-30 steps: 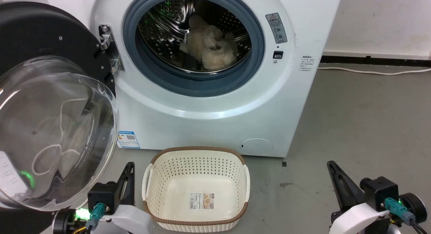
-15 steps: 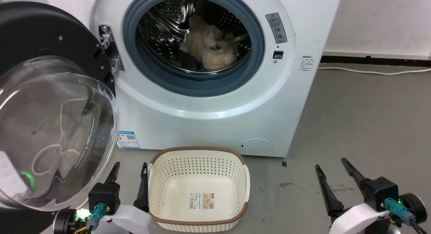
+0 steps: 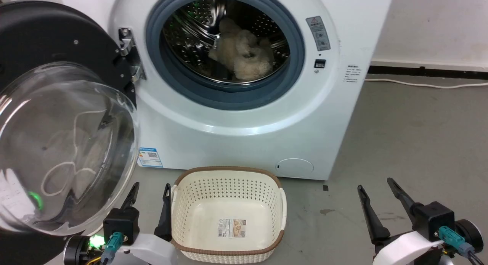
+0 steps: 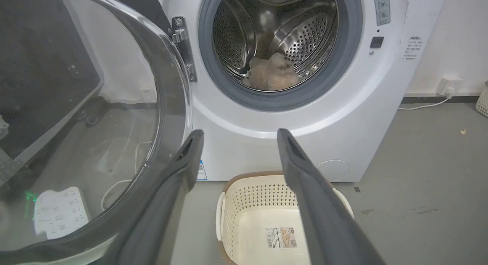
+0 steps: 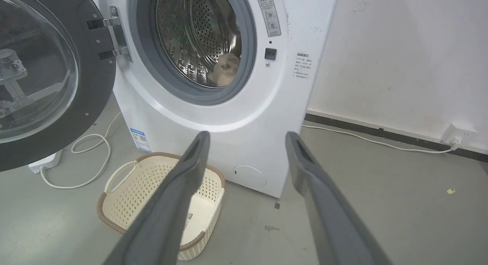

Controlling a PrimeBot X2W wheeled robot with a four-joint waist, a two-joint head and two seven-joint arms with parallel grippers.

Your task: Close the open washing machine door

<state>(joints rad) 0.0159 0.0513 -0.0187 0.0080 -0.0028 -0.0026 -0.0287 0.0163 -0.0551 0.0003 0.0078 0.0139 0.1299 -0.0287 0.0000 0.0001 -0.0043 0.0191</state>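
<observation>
**Glossy black door swung wide, both grippers empty**

Black-rimmed and round, the washing machine door (image 3: 65,143) stands open at 9 o'clock from the drum mouth in the head view. It is held by its metal hinge (image 3: 127,53) at the door's 2 o'clock edge. Being a circle, it has no long side. It hangs upright, with its inner face and bulging clear glass bowl turned out from the washing machine (image 3: 244,135) towards the camera. The grey gasket (image 3: 225,93) is fully exposed, and a pale fluffy item (image 3: 248,55) lies in the steel drum.

A cream perforated basket (image 3: 228,173) sits on the floor at 6 o'clock from the machine, just in front of it.

The left gripper (image 3: 151,185) is at 7 o'clock in the head view, between the door's lower edge and the basket. Its fingers are spread apart and hold nothing. The right gripper (image 3: 374,183) is at 5 o'clock over bare floor, well apart from the machine. Its fingers are also parted and empty. Both point towards 12 o'clock.
</observation>
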